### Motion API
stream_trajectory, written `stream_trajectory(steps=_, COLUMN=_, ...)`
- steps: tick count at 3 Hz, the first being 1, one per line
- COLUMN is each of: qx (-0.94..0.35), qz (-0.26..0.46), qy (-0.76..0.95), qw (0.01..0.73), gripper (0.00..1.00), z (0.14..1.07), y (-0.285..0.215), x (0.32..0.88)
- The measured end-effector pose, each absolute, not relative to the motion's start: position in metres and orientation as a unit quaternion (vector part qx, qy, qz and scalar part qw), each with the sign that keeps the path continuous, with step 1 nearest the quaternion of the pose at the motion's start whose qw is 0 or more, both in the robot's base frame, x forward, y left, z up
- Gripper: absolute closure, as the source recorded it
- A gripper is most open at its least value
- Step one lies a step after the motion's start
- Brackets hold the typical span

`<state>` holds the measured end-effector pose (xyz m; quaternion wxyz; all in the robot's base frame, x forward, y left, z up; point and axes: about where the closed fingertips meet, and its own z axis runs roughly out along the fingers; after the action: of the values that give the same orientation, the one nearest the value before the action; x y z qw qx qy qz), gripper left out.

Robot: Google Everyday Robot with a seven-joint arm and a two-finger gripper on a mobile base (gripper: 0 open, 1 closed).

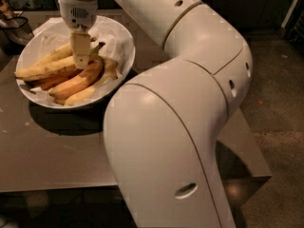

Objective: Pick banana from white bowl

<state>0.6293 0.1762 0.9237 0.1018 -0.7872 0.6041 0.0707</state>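
Observation:
The white bowl (122,42), lined with crumpled white paper, stands at the back left of the table and holds several bananas. The banana (45,71) is the longest one, slim and pale yellow. It lies across the bowl from the left rim to a dark stem tip near the middle. My gripper (80,56) hangs straight down from the wrist, inside the bowl, over the stem half of this banana and touching or nearly touching it. The gripper hides part of the banana.
Plumper orange-yellow bananas (78,82) lie in front of the banana and a shorter pale one (54,53) behind it. The bowl stands on a grey-brown table (61,151). My bulky white arm (180,103) fills the centre and right. A dark object (12,25) stands at the far left.

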Motion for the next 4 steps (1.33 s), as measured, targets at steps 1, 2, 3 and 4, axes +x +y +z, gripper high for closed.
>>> stream_trajectory(steps=1, qx=-0.783, qz=0.079, qy=0.609, qw=0.097, gripper=0.38, z=0.92, y=0.179, x=0.629)
stream_trajectory(steps=2, qx=-0.782, qz=0.087, qy=0.61, qw=0.092, gripper=0.38, z=0.916, y=0.184, x=0.628)
stream_trajectory(steps=3, qx=-0.781, qz=0.1, qy=0.611, qw=0.084, gripper=0.38, z=0.91, y=0.186, x=0.624)
stream_trajectory(steps=4, qx=-0.778, qz=0.12, qy=0.613, qw=0.071, gripper=0.38, z=0.901, y=0.184, x=0.615)
